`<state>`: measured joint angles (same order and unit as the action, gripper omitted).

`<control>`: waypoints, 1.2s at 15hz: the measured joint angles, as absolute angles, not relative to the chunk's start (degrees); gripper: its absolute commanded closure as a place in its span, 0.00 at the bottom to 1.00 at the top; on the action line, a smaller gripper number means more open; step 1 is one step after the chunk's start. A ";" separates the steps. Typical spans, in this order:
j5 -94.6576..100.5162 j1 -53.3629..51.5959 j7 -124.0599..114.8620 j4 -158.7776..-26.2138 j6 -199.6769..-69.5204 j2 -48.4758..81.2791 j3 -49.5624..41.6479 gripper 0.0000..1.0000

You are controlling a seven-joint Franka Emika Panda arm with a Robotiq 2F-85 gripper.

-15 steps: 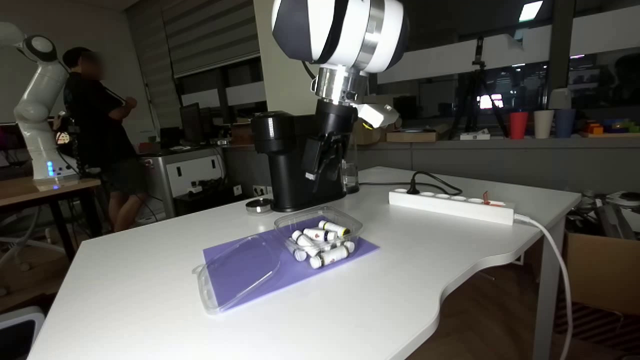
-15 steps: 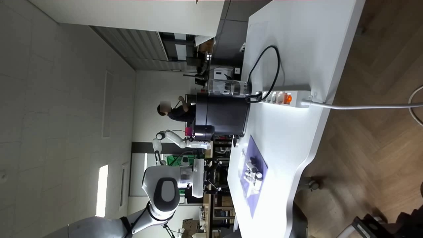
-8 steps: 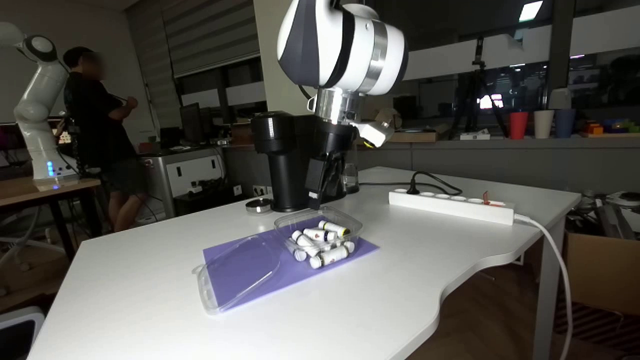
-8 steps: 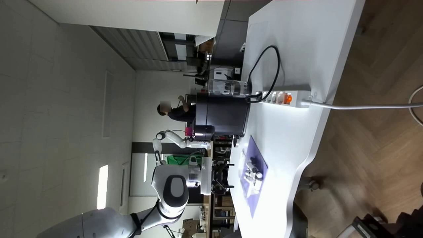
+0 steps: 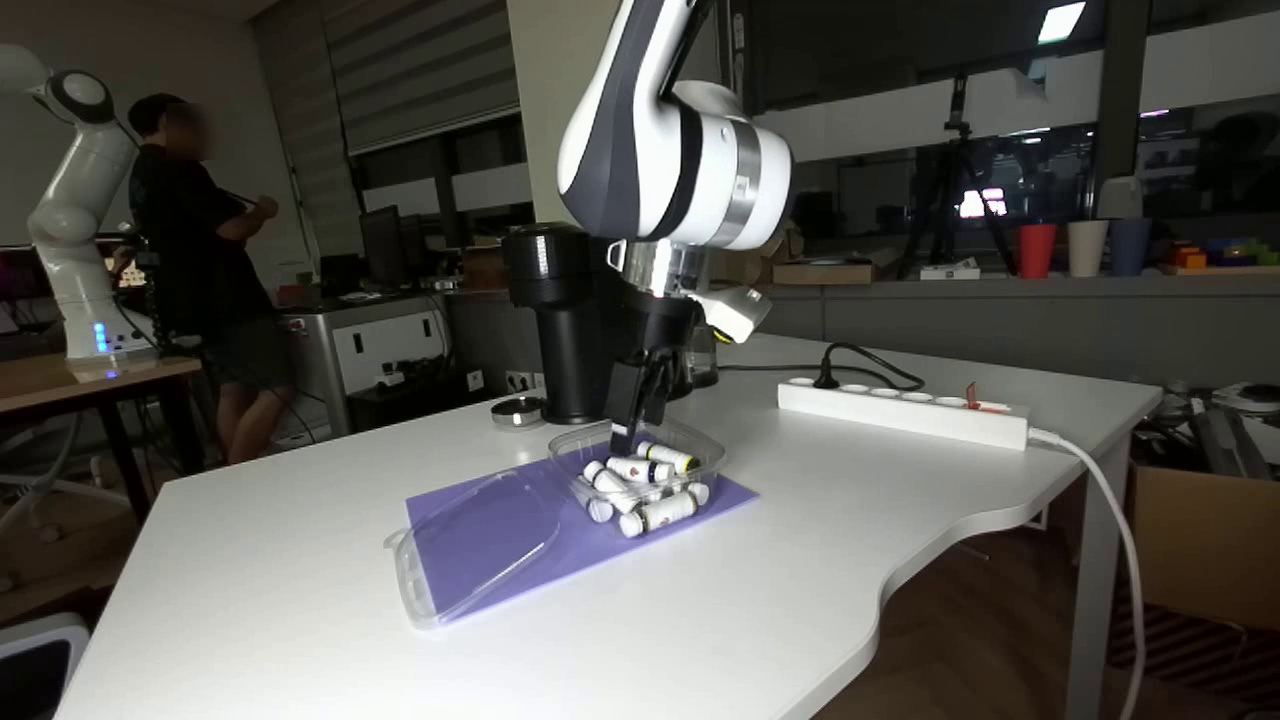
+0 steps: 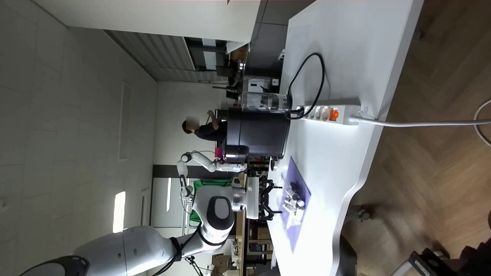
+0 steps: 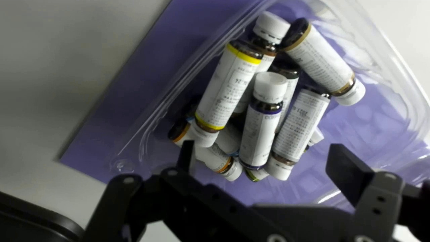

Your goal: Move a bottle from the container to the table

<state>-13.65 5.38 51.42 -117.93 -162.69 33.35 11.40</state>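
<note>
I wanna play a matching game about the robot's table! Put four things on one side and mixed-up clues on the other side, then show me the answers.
Things:
1. gripper
2. bottles
3. mat
4. power strip

Clues:
A. flat and purple, under the clear container
B. long and white, with a black plug in it
C. open, holding nothing
D. heaped inside the clear container

Right pairs: 1-C, 2-D, 3-A, 4-B
</note>
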 measured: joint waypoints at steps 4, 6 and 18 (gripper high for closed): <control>-11.41 6.45 50.15 -114.32 -162.14 37.56 12.27 0.55; -10.44 6.72 49.44 -112.84 -162.04 38.85 12.41 0.69; -7.76 6.92 46.49 -109.94 -159.88 40.93 13.70 0.59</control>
